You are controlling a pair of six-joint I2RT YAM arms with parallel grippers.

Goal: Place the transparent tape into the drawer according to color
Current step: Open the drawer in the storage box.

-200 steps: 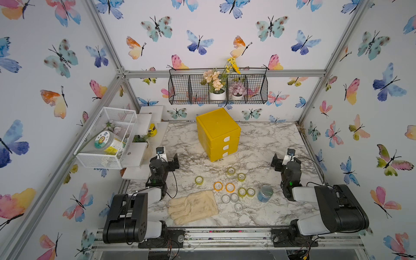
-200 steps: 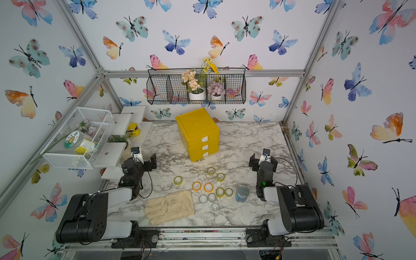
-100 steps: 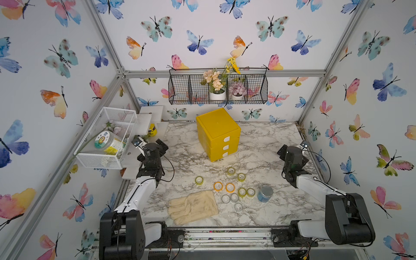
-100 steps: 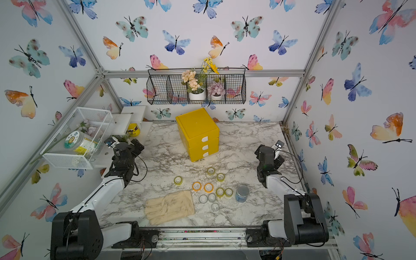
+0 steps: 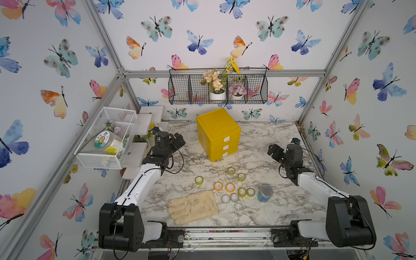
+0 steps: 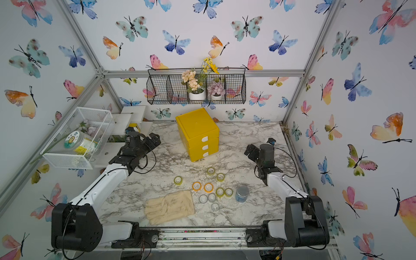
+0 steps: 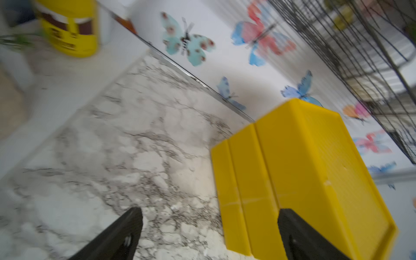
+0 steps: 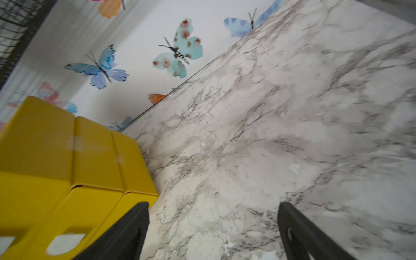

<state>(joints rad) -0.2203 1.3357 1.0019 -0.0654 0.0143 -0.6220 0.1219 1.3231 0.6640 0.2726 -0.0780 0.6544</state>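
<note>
— Where's the tape?

— All on the marble table [image 5: 258, 144], near the front and about the middle. They're small tape rings [image 5: 230, 187] lying flat with holes up, between the cream glove [image 5: 193, 207] on the left and the blue-grey tin [image 5: 265, 193] on the right. Yellow-green, orange and clear ones.

— And the hands?

— Both empty. The left gripper [image 7: 209, 213] has its fingers spread wide, up beside the yellow drawer cabinet [image 5: 217, 128]. The right gripper [image 8: 213, 206] is spread too, over bare marble to the cabinet's right. All three drawers [image 5: 222, 146] look closed (only the white tabs [image 5: 225, 147] stick out).

— Easy to lift?

— Light, I'd guess, and stiff enough, but glossy and slick. Several touch each other, so I'd take a loner first, with one finger in the hole and one outside the rim.
</note>
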